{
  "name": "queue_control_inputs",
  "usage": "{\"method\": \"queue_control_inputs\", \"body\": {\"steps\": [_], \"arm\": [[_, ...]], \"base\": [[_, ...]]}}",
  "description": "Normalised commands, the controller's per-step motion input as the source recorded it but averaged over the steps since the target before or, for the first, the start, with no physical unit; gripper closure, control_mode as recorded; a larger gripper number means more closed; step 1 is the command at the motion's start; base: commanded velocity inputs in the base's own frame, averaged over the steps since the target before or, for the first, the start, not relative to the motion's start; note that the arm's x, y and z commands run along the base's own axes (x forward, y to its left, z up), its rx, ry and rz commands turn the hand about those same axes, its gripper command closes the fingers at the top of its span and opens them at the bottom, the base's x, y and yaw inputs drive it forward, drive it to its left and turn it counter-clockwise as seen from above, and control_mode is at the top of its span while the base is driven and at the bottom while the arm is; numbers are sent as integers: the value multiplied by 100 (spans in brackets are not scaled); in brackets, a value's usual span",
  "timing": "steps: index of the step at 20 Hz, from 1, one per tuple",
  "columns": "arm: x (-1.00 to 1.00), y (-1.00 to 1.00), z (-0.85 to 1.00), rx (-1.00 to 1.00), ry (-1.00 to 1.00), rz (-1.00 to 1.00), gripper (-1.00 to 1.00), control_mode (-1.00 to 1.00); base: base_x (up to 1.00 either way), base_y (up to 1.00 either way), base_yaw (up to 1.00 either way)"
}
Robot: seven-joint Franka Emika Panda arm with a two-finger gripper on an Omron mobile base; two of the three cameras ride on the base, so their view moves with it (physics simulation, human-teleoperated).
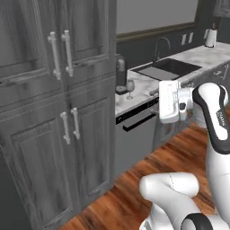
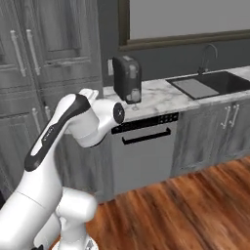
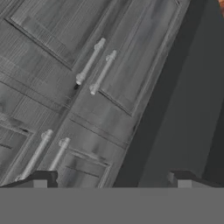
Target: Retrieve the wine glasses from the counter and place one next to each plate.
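Now: rounded see-through wine glass on veined marble counter.

No text, label or number is legible anywhere; small markings on the arm are too blurred.

I count one wine glass on the counter, just beside the one dark coffee machine. One sink sits further along that counter, with one faucet behind it. One black bar handle runs below the counter edge. On the tall cabinet beside the counter I count four silver handles, paired.
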Motion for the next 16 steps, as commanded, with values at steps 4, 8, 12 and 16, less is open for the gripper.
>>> {"method": "queue_control_inputs", "body": {"steps": [4, 8, 12, 16], "arm": [[0, 0, 0, 0, 0, 0, -100, 100], [0, 0, 0, 0, 0, 0, -100, 100], [0, 0, 0, 0, 0, 0, -100, 100], [0, 0, 0, 0, 0, 0, -100, 100]], "base": [[28, -88, 43], [41, -99, 41], [75, -81, 44], [74, -71, 34]]}}
